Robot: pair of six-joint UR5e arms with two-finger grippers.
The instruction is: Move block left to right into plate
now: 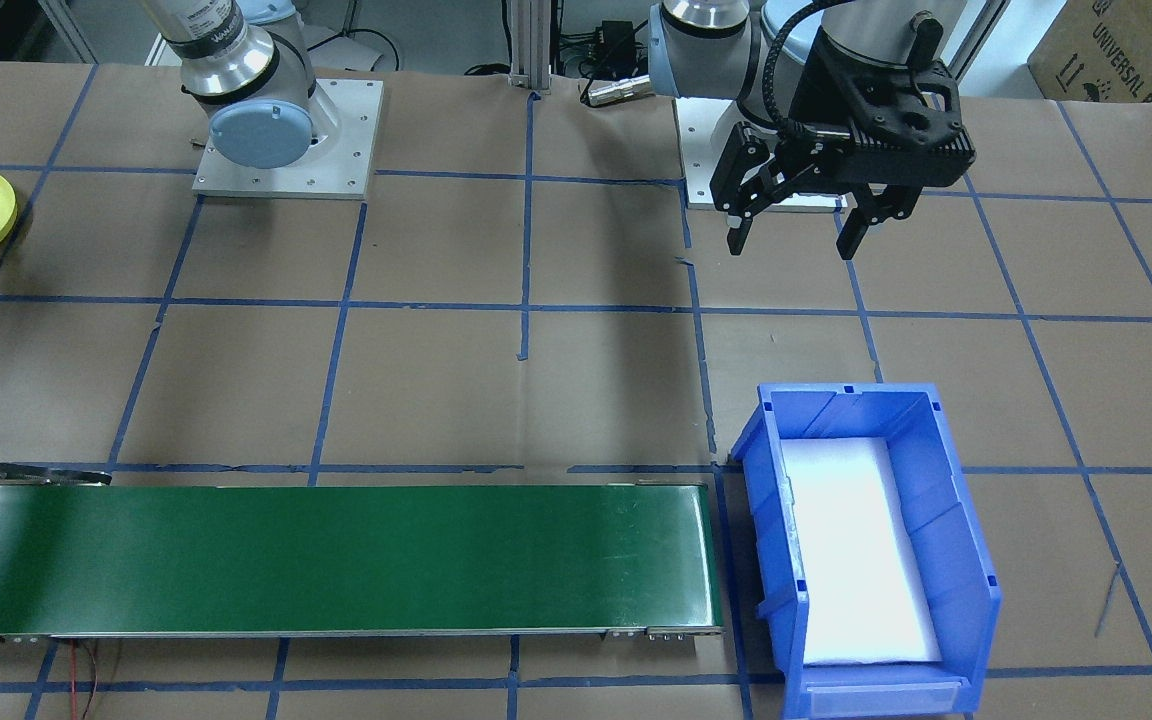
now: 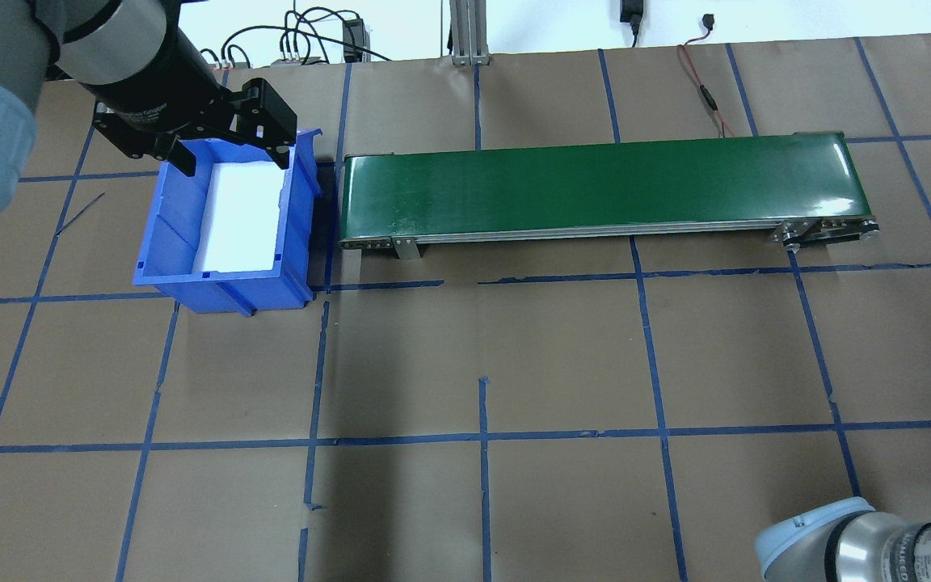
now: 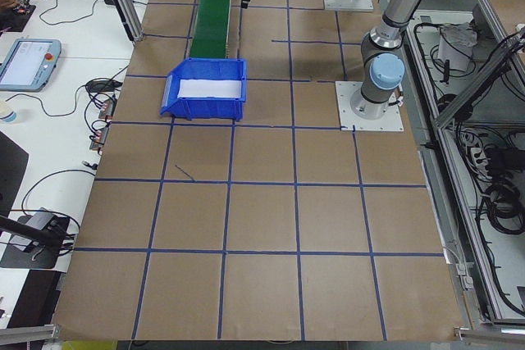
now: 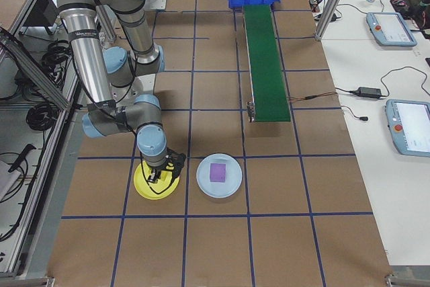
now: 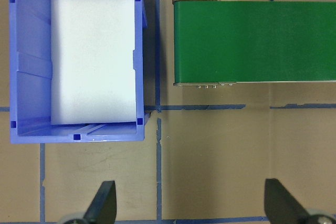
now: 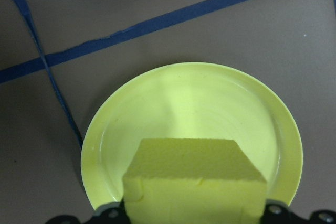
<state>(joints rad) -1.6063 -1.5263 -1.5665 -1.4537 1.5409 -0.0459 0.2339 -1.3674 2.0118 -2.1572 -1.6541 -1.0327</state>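
block [image 6: 195, 182], yellow foam, clamped in right gripper [image 6: 194, 211] directly above the yellow plate [image 6: 105, 140], likely held there for release into it; left gripper [image 1: 794, 222] spread wide and empty near the blue bin [image 1: 956, 560], apparently parked out of the way.

blue bin [image 1: 871, 545] w/ white foam pad [image 1: 861, 550] inside, just beside one end of green conveyor belt [image 1: 326, 560]. brown paper tabletop [image 2: 465, 364] w/ blue tape grid. pale blue plate [image 4: 219, 175] holds purple block [image 4: 217, 172]. tablets on side bench [image 4: 386, 28].
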